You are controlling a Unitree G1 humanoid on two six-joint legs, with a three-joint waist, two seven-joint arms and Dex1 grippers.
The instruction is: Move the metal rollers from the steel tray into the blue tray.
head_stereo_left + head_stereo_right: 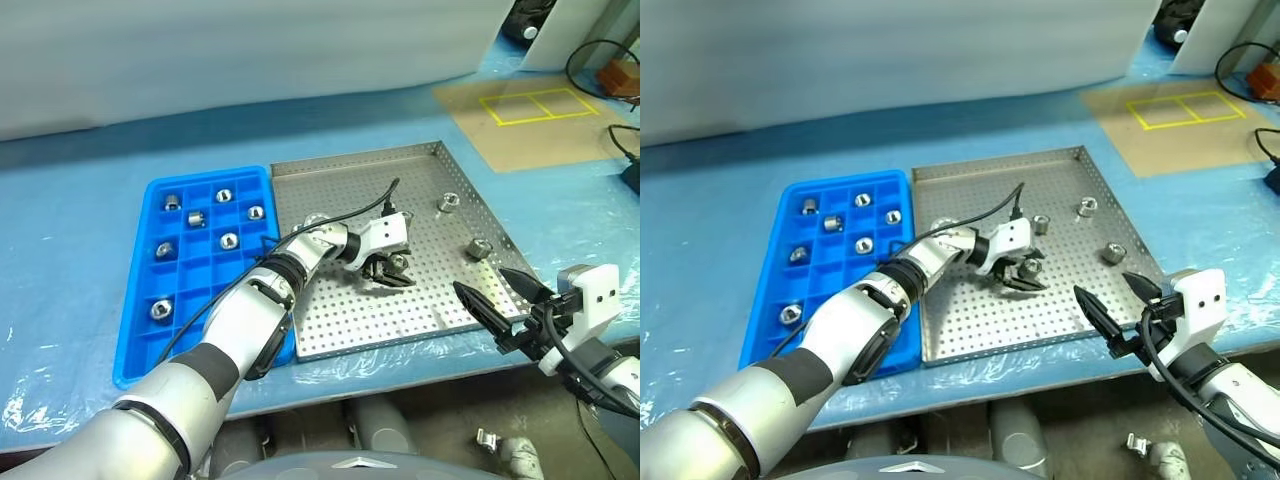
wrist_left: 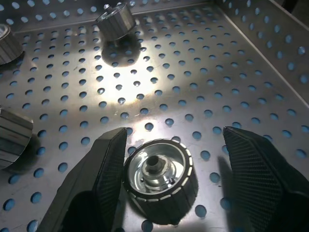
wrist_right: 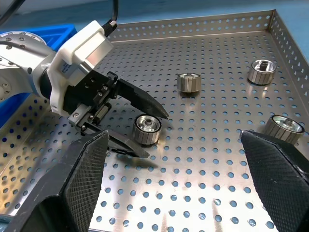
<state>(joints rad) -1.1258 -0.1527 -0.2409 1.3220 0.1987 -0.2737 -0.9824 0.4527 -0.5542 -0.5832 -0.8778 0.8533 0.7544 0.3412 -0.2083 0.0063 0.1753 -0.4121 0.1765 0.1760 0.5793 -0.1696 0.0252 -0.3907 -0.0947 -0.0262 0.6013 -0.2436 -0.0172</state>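
The steel tray lies in the middle of the table, with the blue tray against its left side. My left gripper reaches over into the steel tray and stands open astride one metal roller that lies flat on the perforated floor. One finger is close against that roller and the other stands well apart. Three more rollers lie farther right in the steel tray. Several rollers sit in the blue tray's compartments. My right gripper hangs open over the steel tray's front right corner, holding nothing.
A brown sheet with a yellow taped rectangle lies at the back right, with black cables beyond it. Blue film covers the table. The table's front edge runs just below both trays.
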